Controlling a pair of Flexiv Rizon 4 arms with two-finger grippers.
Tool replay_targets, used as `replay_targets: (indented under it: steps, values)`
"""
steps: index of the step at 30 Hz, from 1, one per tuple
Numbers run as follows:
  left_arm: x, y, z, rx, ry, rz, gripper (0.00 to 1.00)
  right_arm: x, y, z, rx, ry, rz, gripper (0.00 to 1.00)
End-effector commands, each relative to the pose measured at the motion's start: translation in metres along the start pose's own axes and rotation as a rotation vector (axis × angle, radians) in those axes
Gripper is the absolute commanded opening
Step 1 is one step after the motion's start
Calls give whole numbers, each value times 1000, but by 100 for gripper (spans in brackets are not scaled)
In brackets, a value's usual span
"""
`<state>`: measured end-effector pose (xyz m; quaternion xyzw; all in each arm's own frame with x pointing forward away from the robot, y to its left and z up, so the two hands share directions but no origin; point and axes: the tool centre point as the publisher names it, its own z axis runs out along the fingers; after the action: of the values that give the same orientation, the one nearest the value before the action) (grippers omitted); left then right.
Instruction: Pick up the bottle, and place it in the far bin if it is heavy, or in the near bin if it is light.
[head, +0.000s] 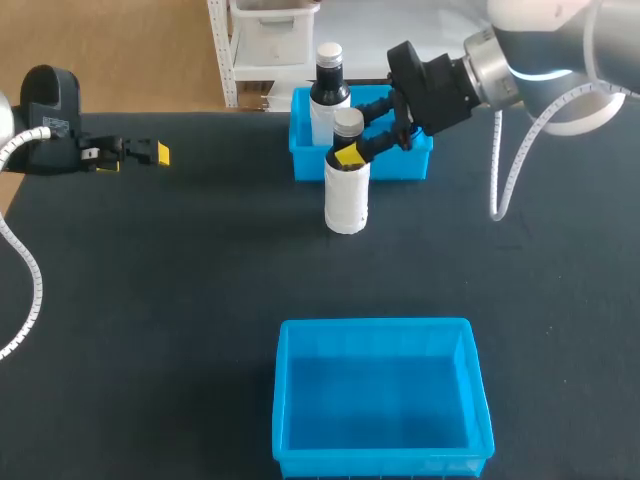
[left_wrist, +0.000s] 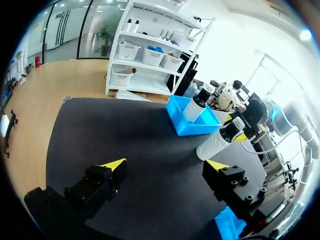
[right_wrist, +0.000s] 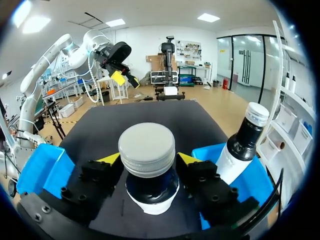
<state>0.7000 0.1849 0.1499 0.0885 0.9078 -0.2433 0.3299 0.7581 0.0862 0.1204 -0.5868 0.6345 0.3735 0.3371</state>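
**Closing on the bottle's neck, weight check coming up**

I'm closing my right pincer (head: 355, 150) on the bottle (head: 347, 195), with the yellow tips coming in on both sides of the neck right under the grey cap. It's standing on the tabletop (head: 150, 300) just in front of the far bin (head: 305, 160), where a second bottle (head: 328, 85) is sitting. The near bin (head: 285, 400) is lying well apart.

Guessing here: the body looks rigid and the white label smooth, so it's probably slippery. The cap's lip should stop any slide. I'm not seeing whether it's heavy or light, since the dark body is hiding the fill.

My left pincer (head: 150, 152) is hanging off to the side, fingers apart, gripping nothing.
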Motion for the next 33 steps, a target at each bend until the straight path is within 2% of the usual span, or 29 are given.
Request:
replay_targets:
  steps: [1,2,7,9,12,13,14,24,33]
  values:
    - [0,0,0,0,0,0,100,-1,0,0,0,0,-1,55]
    - [0,0,0,0,0,0,100,-1,0,0,0,1,0,50]
    - [0,0,0,0,0,0,100,-1,0,1,-2,2,-1,45]
    - [0,0,0,0,0,0,100,-1,1,2,-3,2,-3,38]
    - [0,0,0,0,0,0,100,-1,1,2,-3,3,-4,20]
    - [0,0,0,0,0,0,100,-1,1,2,-2,3,-4,3]
    - [0,0,0,0,0,0,100,-2,2,2,-1,3,-5,0]
    - [0,0,0,0,0,0,100,-17,7,-17,21,14,-23,0]
    - [0,0,0,0,0,0,100,-43,15,-55,55,39,-31,0]
